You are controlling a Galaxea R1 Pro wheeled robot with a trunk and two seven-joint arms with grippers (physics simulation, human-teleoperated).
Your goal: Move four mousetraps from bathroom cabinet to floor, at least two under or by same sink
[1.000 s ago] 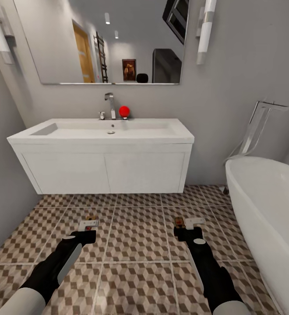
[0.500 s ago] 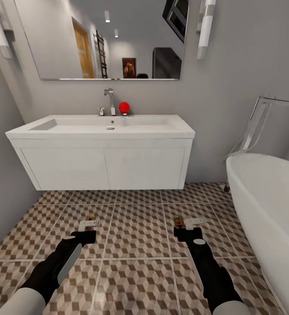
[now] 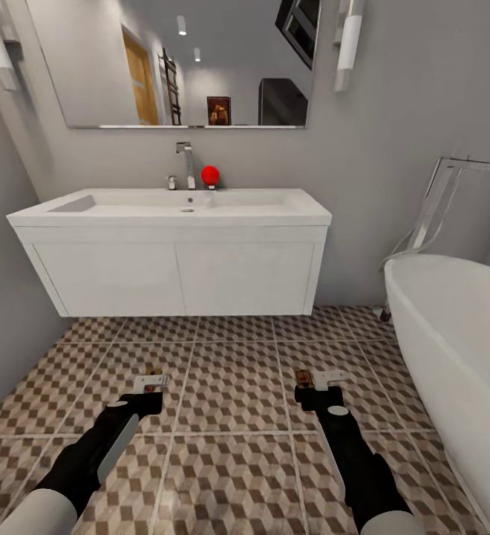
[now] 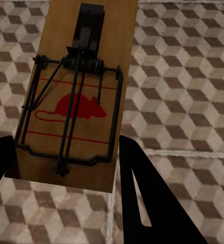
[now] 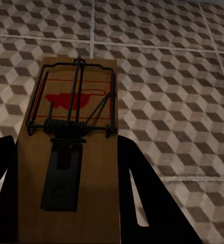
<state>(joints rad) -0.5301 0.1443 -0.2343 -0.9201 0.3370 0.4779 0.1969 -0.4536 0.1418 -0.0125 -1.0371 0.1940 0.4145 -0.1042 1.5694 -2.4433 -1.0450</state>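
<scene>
My left gripper [image 3: 150, 383] hangs low over the bathroom floor [image 3: 234, 386], shut on a mousetrap [image 3: 154, 380]. In the left wrist view that mousetrap [image 4: 76, 101] is a brown board with dark wire and a red mouse mark, held between the black fingers [image 4: 142, 193]. My right gripper [image 3: 318, 379] is shut on a second mousetrap [image 3: 303, 378], which the right wrist view shows as a board [image 5: 71, 137] above the tiles. The white sink [image 3: 178, 215] hangs on the wall straight ahead of both grippers. The cabinet is in view.
A big white bathtub [image 3: 453, 334] stands close on the right, with a chrome tap [image 3: 442, 197] behind it. A grey wall [image 3: 7, 312] closes the left side. A chrome faucet [image 3: 185, 163] and a red ball [image 3: 210, 175] stand on the sink, under a mirror [image 3: 178, 59].
The whole picture has shifted: the camera has sunk lower, so the sink sits higher and flatter in view. Both grippers hold their mousetraps as before.
</scene>
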